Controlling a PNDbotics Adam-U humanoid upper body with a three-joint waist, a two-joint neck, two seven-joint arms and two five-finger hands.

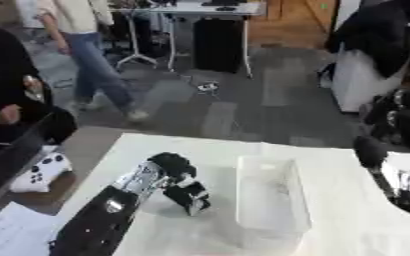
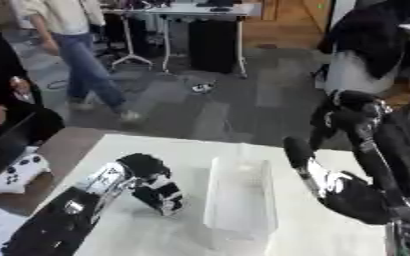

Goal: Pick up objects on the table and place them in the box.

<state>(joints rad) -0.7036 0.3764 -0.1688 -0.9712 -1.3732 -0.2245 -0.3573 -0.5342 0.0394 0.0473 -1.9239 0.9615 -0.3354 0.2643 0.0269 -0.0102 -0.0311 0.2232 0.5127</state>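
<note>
Bench (image 1: 348,240), white and broad, fills the lower half of the view from where I stand, and on it sits a clear plastic box (image 1: 271,197), long and narrow, its open top facing up. The box looks empty as far as I can make out; its walls are see-through and pale against the white surface.

The robot's left arm comes in from the lower left, black with a silver joint, and its left hand (image 1: 184,187) is a little above the bench just beside the box's left wall. The fingers are curled downward toward the surface. I cannot tell whether they are wrapped round anything; no separate object shows between them or under them, so what the hand holds, if anything, stays hidden.

The right hand (image 2: 306,162) shows best in the right eye view, raised above the bench near the box's right side. A dark rounded tip points up and away, with silver and black parts behind it, and the arm rises behind it toward the upper right. Whether these fingers are straight or curled I cannot make out.

Off the bench's left edge lies a white game controller (image 1: 40,172) with dark buttons, resting on a lower brown surface, well apart from the box.
</note>
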